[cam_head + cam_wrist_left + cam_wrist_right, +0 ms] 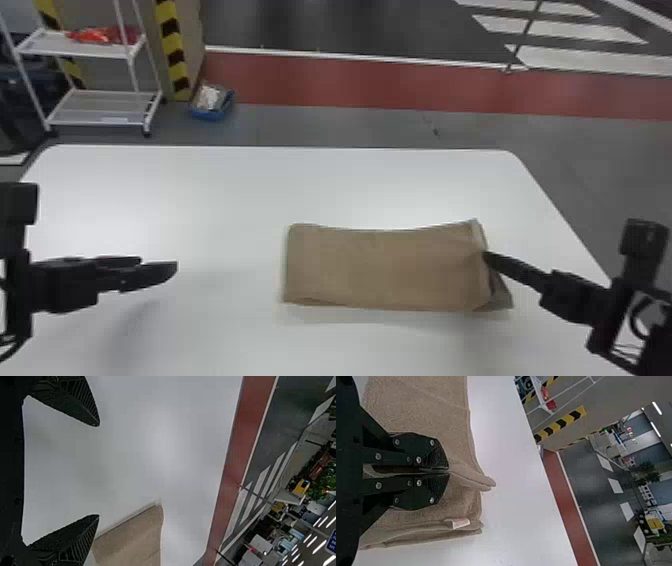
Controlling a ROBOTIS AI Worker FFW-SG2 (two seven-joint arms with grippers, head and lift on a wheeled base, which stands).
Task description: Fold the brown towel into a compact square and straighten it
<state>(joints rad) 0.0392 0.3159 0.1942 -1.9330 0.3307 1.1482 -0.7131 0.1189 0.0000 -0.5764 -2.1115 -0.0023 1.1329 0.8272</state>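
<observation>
1. The brown towel lies folded lengthwise on the white bench.
2. The right gripper pinches cloth at its right end.
3. The left gripper hangs clear of it, fingers spread.

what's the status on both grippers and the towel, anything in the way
Left gripper open above the table, empty; right gripper shut on brown towel at its right end; towel a folded oblong, not yet square; nothing seen in the way.

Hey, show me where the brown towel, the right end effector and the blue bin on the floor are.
Brown towel [375, 267]: head view, middle of its upper face.
Right end effector [448, 471]: right wrist view, midway between its fingertips.
Blue bin [208, 116]: head view, its near wall.
</observation>
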